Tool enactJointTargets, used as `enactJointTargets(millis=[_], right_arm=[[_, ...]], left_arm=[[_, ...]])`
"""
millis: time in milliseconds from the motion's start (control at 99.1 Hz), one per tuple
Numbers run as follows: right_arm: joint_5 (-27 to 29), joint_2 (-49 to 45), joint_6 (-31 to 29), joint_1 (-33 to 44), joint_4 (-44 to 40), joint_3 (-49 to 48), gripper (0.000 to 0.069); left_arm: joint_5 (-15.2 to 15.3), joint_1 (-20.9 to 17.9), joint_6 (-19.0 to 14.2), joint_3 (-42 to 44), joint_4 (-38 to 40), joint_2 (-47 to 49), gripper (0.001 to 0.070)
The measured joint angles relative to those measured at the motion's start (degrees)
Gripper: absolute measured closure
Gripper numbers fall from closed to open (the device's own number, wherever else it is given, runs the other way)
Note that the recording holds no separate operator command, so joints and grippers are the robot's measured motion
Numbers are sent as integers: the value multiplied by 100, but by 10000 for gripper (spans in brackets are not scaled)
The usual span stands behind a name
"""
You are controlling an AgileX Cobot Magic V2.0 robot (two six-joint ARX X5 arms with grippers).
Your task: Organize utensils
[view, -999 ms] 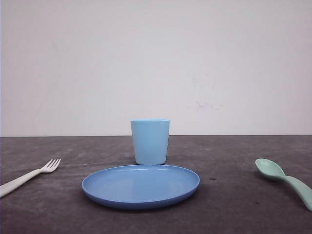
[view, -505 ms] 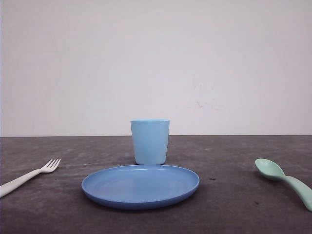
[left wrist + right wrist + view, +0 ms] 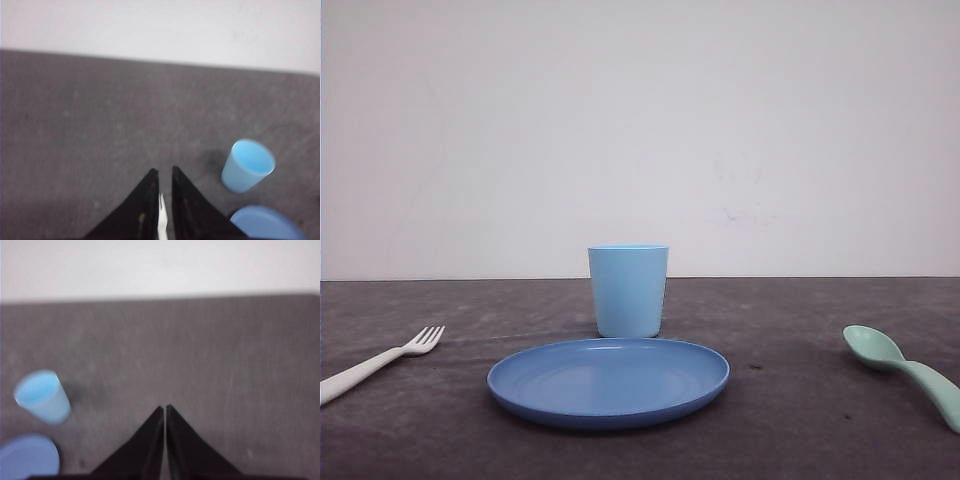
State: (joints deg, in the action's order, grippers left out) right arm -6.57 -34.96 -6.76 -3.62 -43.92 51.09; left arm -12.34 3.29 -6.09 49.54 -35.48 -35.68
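Rising high over the dark grey bench (image 3: 800,420), the left hand (image 3: 163,176) has its two black fingers a narrow gap apart, and the white plastic fork (image 3: 380,362) shows right in that gap, tines forward. The fingers are not pressing the fork, and nothing looks lifted. That fork lies flat on the bench well left of the round blue plastic plate (image 3: 608,382), with the mint-green plastic spoon (image 3: 905,372) well to the plate's right, bowl up. A light blue plastic cup (image 3: 628,290) stands upright just behind the plate. Over on the spoon's side, the right hand (image 3: 165,412) has its fingers pressed almost together, gripping nothing. The fork pick is not yet under way: best to keep the handle centred between the fingers, close squarely across it, and lift straight up so the thin plastic doesn't twist out.
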Motion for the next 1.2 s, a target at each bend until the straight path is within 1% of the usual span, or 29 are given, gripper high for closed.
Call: enactJointTargets(millis=[131, 283, 595, 666, 707, 737, 777, 818, 868, 898, 929, 989, 1050, 1110, 1201], right_arm=[[192, -621, 79, 0, -271, -2, 682], [208, -1128, 144, 0, -350, -2, 682], [208, -1305, 190, 0, -350, -2, 682], [205, -1305, 190, 0, -367, -2, 681], [205, -1305, 195, 0, -391, -2, 669], [208, -1305, 201, 0, -409, -2, 641], [205, -1305, 205, 0, -424, -2, 579], [205, -1305, 205, 0, -433, -2, 493], [208, -1305, 205, 0, -433, -2, 369], [208, -1305, 205, 0, -435, -2, 296], [205, -1305, 205, 0, -435, -2, 233], [208, -1305, 205, 0, -435, -2, 131], [208, -1305, 205, 0, -437, -2, 61], [208, -1305, 203, 0, -442, -2, 28], [205, -1305, 205, 0, -452, -2, 12]], left_arm=[[63, 31, 131, 0, -221, -649, 686], [63, 37, 295, 0, -385, -1082, 686], [63, 37, 372, 0, -461, -1198, 686], [63, 37, 374, 0, -490, -1198, 677], [66, 37, 374, 0, -496, -1198, 658], [66, 37, 372, 0, -498, -1198, 627], [66, 37, 374, 0, -498, -1198, 561], [63, 37, 374, 0, -498, -1198, 475], [63, 37, 374, 0, -498, -1198, 369], [66, 37, 376, 0, -498, -1198, 318], [66, 37, 374, 0, -498, -1198, 284], [66, 37, 376, 0, -498, -1198, 246], [66, 37, 374, 0, -498, -1198, 232], [63, 37, 367, 0, -498, -1198, 227], [42, 37, 319, 0, -505, -1198, 225]])
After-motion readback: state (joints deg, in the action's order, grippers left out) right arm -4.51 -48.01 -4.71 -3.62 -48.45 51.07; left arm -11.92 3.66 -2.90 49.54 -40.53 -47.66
